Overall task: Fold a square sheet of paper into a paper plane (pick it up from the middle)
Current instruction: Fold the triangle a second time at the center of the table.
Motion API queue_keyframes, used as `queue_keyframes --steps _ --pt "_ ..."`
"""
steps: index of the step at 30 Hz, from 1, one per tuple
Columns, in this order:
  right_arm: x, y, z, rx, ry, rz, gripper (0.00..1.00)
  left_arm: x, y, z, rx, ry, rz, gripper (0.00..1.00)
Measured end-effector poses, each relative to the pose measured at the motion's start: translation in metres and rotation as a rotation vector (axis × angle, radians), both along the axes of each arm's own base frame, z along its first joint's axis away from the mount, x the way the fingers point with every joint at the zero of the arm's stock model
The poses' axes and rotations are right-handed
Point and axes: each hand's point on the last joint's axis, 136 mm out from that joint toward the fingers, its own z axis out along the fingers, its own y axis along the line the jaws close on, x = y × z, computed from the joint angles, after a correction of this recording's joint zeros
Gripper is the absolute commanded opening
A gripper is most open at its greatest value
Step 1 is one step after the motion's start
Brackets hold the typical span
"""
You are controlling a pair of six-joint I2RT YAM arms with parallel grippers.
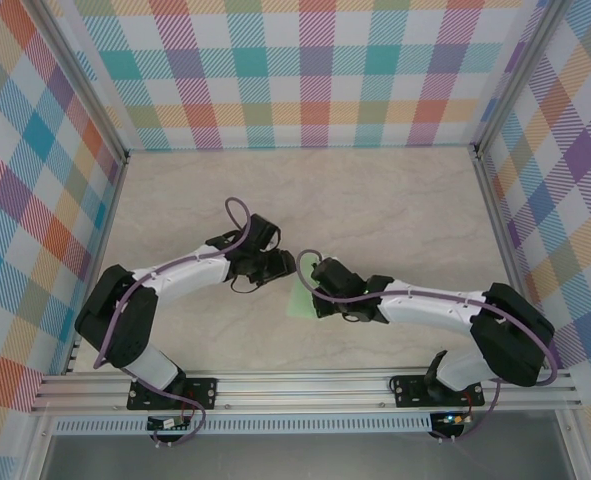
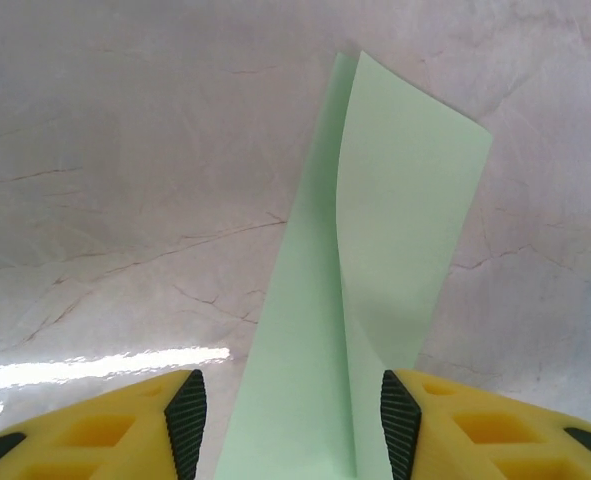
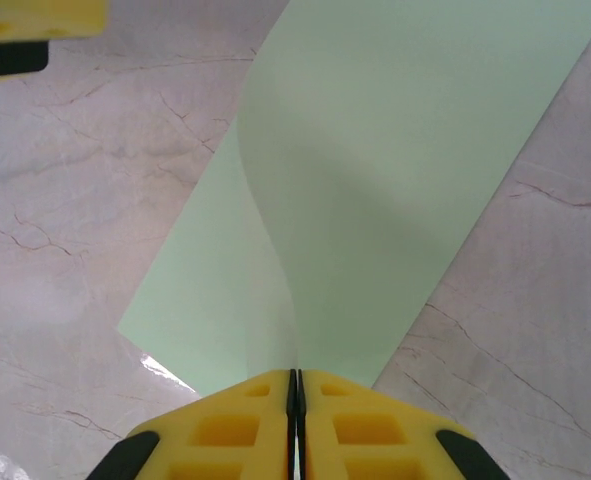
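Observation:
The pale-green sheet of paper (image 1: 301,299) lies between the two arms near the middle of the table, partly hidden by both grippers. In the right wrist view the paper (image 3: 375,190) rises in a fold up to my right gripper (image 3: 296,385), whose jaws are pressed together on it. In the left wrist view the paper (image 2: 375,260) stands as a tall folded strip running between the fingers of my left gripper (image 2: 293,425). Those jaws stand apart, with the paper filling most of the gap. One left finger (image 3: 35,30) shows at the right wrist view's top left corner.
The marble-patterned table (image 1: 305,200) stretches beyond the arms to checkered walls on three sides. A metal rail (image 1: 305,385) runs along the near edge at the arm bases.

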Motion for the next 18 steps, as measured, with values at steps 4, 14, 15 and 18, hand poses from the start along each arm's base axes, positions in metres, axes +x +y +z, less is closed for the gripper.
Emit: queue_keyframes --steps 4,14,15,18 --pt "0.007 -0.003 0.001 0.049 0.046 -0.006 0.12 -0.008 0.006 -0.004 0.004 0.007 0.002 0.46" --pt "0.014 -0.015 -0.022 0.044 0.152 -0.002 0.13 -0.019 0.009 -0.006 -0.035 -0.010 -0.011 0.44" --pt "0.015 -0.016 -0.024 0.040 0.159 -0.003 0.13 -0.019 0.008 -0.006 -0.042 -0.013 -0.013 0.44" --pt "0.019 -0.017 -0.026 0.033 0.168 0.000 0.13 -0.020 0.006 -0.006 -0.056 -0.017 -0.019 0.44"
